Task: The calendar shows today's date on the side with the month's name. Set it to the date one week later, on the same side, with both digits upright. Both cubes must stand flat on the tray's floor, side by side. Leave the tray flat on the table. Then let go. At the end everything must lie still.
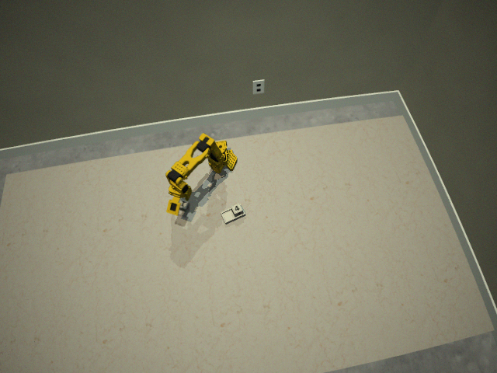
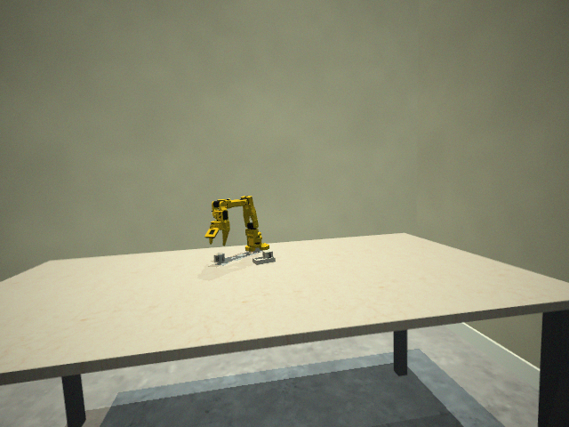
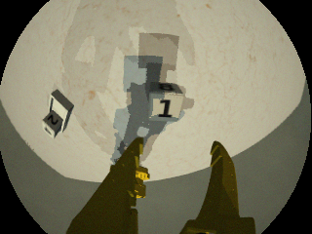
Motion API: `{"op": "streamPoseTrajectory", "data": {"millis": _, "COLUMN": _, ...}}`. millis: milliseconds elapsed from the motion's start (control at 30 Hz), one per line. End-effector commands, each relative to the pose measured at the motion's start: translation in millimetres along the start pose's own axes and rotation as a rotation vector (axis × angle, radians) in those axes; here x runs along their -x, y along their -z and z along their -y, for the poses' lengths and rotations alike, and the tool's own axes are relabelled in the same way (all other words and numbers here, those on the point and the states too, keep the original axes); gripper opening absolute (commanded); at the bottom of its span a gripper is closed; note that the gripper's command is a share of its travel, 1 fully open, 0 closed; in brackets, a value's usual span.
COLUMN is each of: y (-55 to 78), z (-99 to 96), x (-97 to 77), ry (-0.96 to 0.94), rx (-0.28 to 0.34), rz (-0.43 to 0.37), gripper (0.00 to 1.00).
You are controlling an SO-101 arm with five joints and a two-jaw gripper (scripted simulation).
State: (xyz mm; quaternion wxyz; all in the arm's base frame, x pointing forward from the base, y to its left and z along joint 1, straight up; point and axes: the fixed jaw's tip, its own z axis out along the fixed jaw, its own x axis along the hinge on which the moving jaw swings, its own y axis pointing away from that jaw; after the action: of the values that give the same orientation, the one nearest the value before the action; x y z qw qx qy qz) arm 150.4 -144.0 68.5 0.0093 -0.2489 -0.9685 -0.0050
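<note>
my arm [image 1: 188,161] bends out from its base across the table [image 1: 304,249], and my gripper [image 1: 179,208] hangs at its far end. a cube [image 1: 184,205] shows partly beside my fingers, its digits too small to read. the tray [image 1: 227,217] lies well apart from me, with a cube [image 1: 237,209] in one end, a 4 on top. my shadow [image 1: 186,245] falls over the table. an outlet [image 1: 258,86] sits on the wall [image 1: 120,60].
</note>
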Motion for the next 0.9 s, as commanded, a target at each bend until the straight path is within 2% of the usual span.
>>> {"op": "streamPoseTrajectory", "data": {"millis": 0, "y": 15.2, "z": 3.1, "x": 5.4, "ry": -0.018, "rx": -0.022, "rz": 0.078, "gripper": 0.36}}
{"op": "streamPoseTrajectory", "data": {"millis": 167, "y": 28.6, "z": 3.6, "x": 7.1, "ry": -0.018, "rx": -0.043, "rz": 0.147, "gripper": 0.36}}
{"op": "streamPoseTrajectory", "data": {"millis": 367, "y": 60.1, "z": 3.8, "x": 7.5, "ry": -0.018, "rx": -0.092, "rz": 0.309, "gripper": 0.35}}
{"op": "streamPoseTrajectory", "data": {"millis": 433, "y": 60.1, "z": 3.8, "x": 7.5, "ry": -0.018, "rx": -0.092, "rz": 0.309, "gripper": 0.35}}
{"op": "streamPoseTrajectory", "data": {"millis": 667, "y": 95.0, "z": 2.1, "x": 1.9, "ry": -0.018, "rx": -0.146, "rz": 0.490, "gripper": 0.35}}
{"op": "streamPoseTrajectory", "data": {"millis": 867, "y": 105.7, "z": 1.2, "x": -1.2, "ry": -0.018, "rx": -0.164, "rz": 0.547, "gripper": 0.35}}
